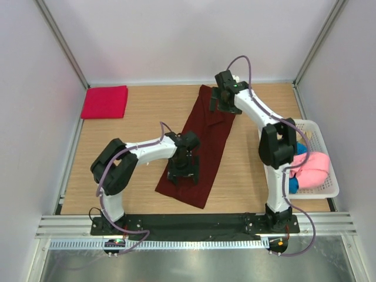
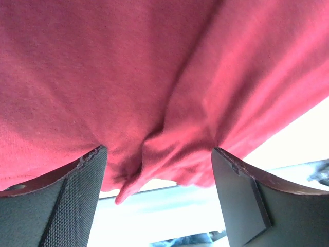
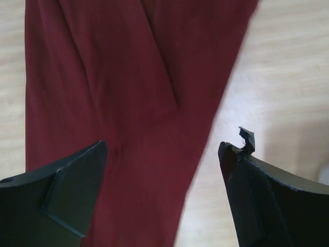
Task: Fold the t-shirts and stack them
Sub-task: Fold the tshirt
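Maroon t-shirt (image 1: 205,138) lay as a long strip on the counter (image 1: 141,117), axis running far-right to near-left. Left pincer (image 1: 183,174) was over its near end, open, straddling bunched cloth. Right pincer (image 1: 224,107) was over the far end, open w/ nothing held.

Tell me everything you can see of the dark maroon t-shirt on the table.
The dark maroon t-shirt is soft matte cloth, laid as a long narrow strip, slanted across the middle of the wooden table. The right gripper hangs open over its far end, the left gripper open over its near end, where a small ridge of cloth bunches between its fingers; contact is unclear.
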`<action>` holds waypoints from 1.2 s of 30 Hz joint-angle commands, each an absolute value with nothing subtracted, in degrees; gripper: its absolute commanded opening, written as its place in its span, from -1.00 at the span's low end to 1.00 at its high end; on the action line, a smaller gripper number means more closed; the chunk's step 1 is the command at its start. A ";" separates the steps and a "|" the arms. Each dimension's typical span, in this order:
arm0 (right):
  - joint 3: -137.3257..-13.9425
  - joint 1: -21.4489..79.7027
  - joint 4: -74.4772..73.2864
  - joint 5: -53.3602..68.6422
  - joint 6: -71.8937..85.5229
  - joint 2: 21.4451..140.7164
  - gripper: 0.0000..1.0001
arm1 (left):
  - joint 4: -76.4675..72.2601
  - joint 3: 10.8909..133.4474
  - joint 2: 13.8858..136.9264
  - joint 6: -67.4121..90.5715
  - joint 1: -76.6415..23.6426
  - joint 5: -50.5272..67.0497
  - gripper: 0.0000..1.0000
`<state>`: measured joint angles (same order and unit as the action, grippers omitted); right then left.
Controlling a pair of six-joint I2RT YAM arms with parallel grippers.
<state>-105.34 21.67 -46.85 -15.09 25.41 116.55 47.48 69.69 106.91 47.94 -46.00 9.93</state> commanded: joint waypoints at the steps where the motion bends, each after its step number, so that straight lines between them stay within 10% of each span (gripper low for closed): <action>1: -115.21 21.88 -44.03 -17.83 22.85 124.52 0.95 | 44.29 70.49 100.83 54.67 -46.23 12.84 0.68; 24: -147.29 31.90 -31.91 -10.81 13.45 157.14 0.74 | 48.69 65.04 76.38 44.74 -23.47 1.23 0.71; 36: -144.33 31.29 -45.15 -13.28 14.58 135.57 0.92 | 48.17 55.39 75.68 43.50 -19.16 12.20 0.58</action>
<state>-145.08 32.60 -38.54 -13.28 14.09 151.70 48.45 58.74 77.60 43.44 -19.27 6.87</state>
